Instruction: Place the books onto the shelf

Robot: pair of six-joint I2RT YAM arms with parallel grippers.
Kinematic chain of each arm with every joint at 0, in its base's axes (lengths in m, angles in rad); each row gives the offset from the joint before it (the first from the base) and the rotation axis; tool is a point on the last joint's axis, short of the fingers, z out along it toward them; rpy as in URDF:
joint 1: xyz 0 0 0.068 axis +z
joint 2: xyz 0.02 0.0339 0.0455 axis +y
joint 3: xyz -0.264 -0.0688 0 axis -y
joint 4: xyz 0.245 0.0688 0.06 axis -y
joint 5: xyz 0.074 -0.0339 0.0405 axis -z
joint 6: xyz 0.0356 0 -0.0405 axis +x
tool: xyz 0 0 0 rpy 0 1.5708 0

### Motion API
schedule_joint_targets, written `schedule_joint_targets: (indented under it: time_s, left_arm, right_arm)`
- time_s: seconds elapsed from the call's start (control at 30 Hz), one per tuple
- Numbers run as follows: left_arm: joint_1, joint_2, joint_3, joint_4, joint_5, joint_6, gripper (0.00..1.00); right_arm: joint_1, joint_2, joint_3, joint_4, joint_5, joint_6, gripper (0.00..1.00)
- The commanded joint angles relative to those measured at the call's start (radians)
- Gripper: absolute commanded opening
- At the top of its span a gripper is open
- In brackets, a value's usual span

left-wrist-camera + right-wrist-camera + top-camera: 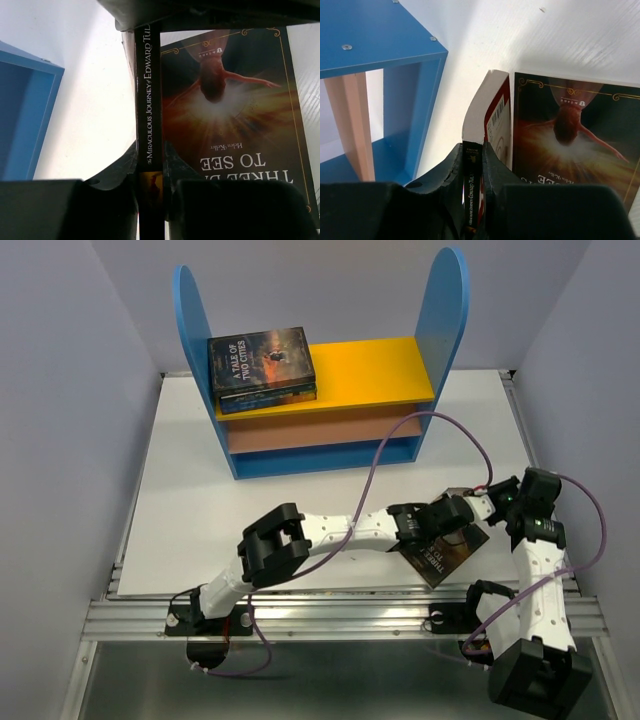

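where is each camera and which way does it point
Top: above and behind the arms, looking down at table, shelf and stack of books; left arm and right arm show.
Left wrist: on the left arm, looking along the left tool, shut on the upright book's spine; fingers show.
Right wrist: on the right arm, looking along the right tool, shut on seemingly the same spine; fingers show.
Shared: both wrist views see the flat book and blue shelf.

My fingers were matt black plastic. The black-spined book had a smooth paper cover with a slight sheen. The shelf looked like smooth painted board, and the table was matt white.
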Motion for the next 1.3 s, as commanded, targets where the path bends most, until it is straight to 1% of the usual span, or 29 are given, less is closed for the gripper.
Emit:
schedule_joint_targets:
  time_s: [0.0, 0.03, 0.07, 0.1, 0.13, 0.17, 0.2, 0.23, 0.27, 0.3, 0.33, 0.37, 0.43, 0.47, 0.53, 0.6, 0.67, 0.7, 0.73, 0.77, 0.83, 0.9, 0.93, 1.03, 1.07, 1.13, 1.17, 1.2, 1.27]
  left_arm:
    - [-0.013, -0.03, 0.05, 0.01, -0.083, 0.019, 0.0]
    - [-0.013, -0.049, 0.04, 0.023, -0.098, 0.02, 0.0]
    - [-0.015, -0.066, 0.004, 0.039, -0.101, 0.026, 0.0]
    - [-0.015, -0.082, -0.022, 0.059, -0.109, 0.035, 0.0]
    - [-0.013, -0.105, -0.05, 0.082, -0.118, 0.066, 0.0]
    - [-0.012, -0.156, -0.113, 0.132, -0.138, 0.087, 0.0]
    - [-0.012, -0.184, -0.142, 0.155, -0.15, 0.112, 0.0]
    - [-0.012, -0.213, -0.171, 0.205, -0.181, 0.167, 0.0]
    - [-0.009, -0.278, -0.203, 0.235, -0.19, 0.204, 0.0]
    - [-0.007, -0.312, -0.272, 0.269, -0.192, 0.245, 0.0]
    - [-0.007, -0.349, -0.302, 0.296, -0.192, 0.288, 0.0]
    - [-0.001, -0.413, -0.329, 0.348, -0.193, 0.369, 0.0]
    - [0.011, -0.472, -0.389, 0.365, -0.175, 0.46, 0.0]
    - [0.035, -0.525, -0.418, 0.382, -0.166, 0.533, 0.0]
    - [0.072, -0.579, -0.417, 0.334, -0.088, 0.577, 0.0]
    - [0.097, -0.656, -0.368, 0.271, -0.042, 0.615, 0.0]
    - [0.093, -0.714, -0.345, 0.226, 0.03, 0.689, 0.0]
    - [0.086, -0.768, -0.311, 0.208, 0.059, 0.724, 0.0]
    - [0.079, -0.794, -0.291, 0.182, 0.092, 0.805, 0.0]
    - [0.077, -0.838, -0.271, 0.137, 0.133, 0.84, 0.0]
    - [0.099, -0.876, -0.23, 0.122, 0.153, 0.948, 0.0]
    - [0.108, -0.9, -0.198, 0.114, 0.127, 1.032, 0.0]
    - [0.118, -0.902, -0.188, 0.079, 0.11, 1.121, 0.0]
    - [0.148, -0.899, -0.185, 0.088, 0.075, 1.245, 0.0]
    - [0.193, -0.893, -0.185, 0.095, 0.078, 1.313, 0.0]
    - [0.262, -0.882, -0.147, 0.053, 0.122, 1.362, 0.0]
    - [0.293, -0.867, -0.129, -0.007, 0.157, 1.382, 0.0]
    - [0.342, -0.856, -0.087, -0.038, 0.162, 1.422, 0.0]
    - [0.382, -0.822, -0.052, -0.119, 0.14, 1.477, 0.0]
  right_arm:
    - [-0.003, -0.007, 0.069, 0.012, -0.044, -0.024, 0.01]
    - [-0.003, -0.001, 0.077, 0.009, -0.042, -0.027, 0.09]
    - [-0.003, 0.002, 0.086, 0.009, -0.042, -0.044, 0.23]
    - [-0.003, 0.007, 0.097, 0.006, -0.042, -0.055, 0.4]
    - [-0.003, 0.022, 0.121, 0.003, -0.031, -0.065, 0.69]
    - [-0.003, 0.03, 0.137, -0.012, -0.018, -0.087, 0.82]
    - [-0.003, 0.038, 0.149, -0.02, -0.004, -0.093, 0.93]
    - [-0.003, 0.05, 0.173, -0.028, 0.019, -0.104, 1.0]
    - [-0.003, 0.058, 0.183, -0.032, 0.028, -0.118, 1.0]
    - [-0.003, 0.062, 0.192, -0.035, 0.039, -0.125, 1.0]
    - [-0.003, 0.068, 0.2, -0.038, 0.057, -0.124, 1.0]
    - [-0.003, 0.073, 0.207, -0.038, 0.061, -0.122, 1.0]
    - [-0.003, 0.075, 0.214, -0.038, 0.067, -0.109, 1.0]
    - [-0.003, 0.075, 0.217, -0.038, 0.071, -0.11, 1.0]
    - [-0.003, 0.071, 0.226, -0.042, 0.096, -0.125, 1.0]
    - [-0.003, 0.068, 0.233, -0.051, 0.122, -0.136, 1.0]
    - [-0.003, 0.068, 0.226, -0.051, 0.125, -0.141, 1.0]
    - [-0.003, 0.071, 0.223, -0.052, 0.122, -0.144, 1.0]
    - [-0.003, 0.081, 0.218, -0.052, 0.102, -0.151, 1.0]
    - [-0.003, 0.085, 0.215, -0.06, 0.093, -0.159, 1.0]
    - [-0.003, 0.084, 0.2, -0.063, 0.073, -0.171, 1.0]
    - [-0.003, 0.081, 0.192, -0.069, 0.071, -0.179, 1.0]
    - [-0.003, 0.078, 0.191, -0.069, 0.071, -0.185, 1.0]
    - [-0.003, 0.076, 0.201, -0.086, 0.088, -0.194, 1.0]
    - [-0.003, 0.076, 0.212, -0.092, 0.09, -0.197, 1.0]
    - [-0.003, 0.076, 0.221, -0.095, 0.091, -0.197, 1.0]
    - [-0.003, 0.075, 0.226, -0.104, 0.096, -0.201, 1.0]
    - [-0.003, 0.071, 0.235, -0.109, 0.104, -0.201, 1.0]
    - [-0.003, 0.067, 0.237, -0.12, 0.134, -0.196, 1.0]
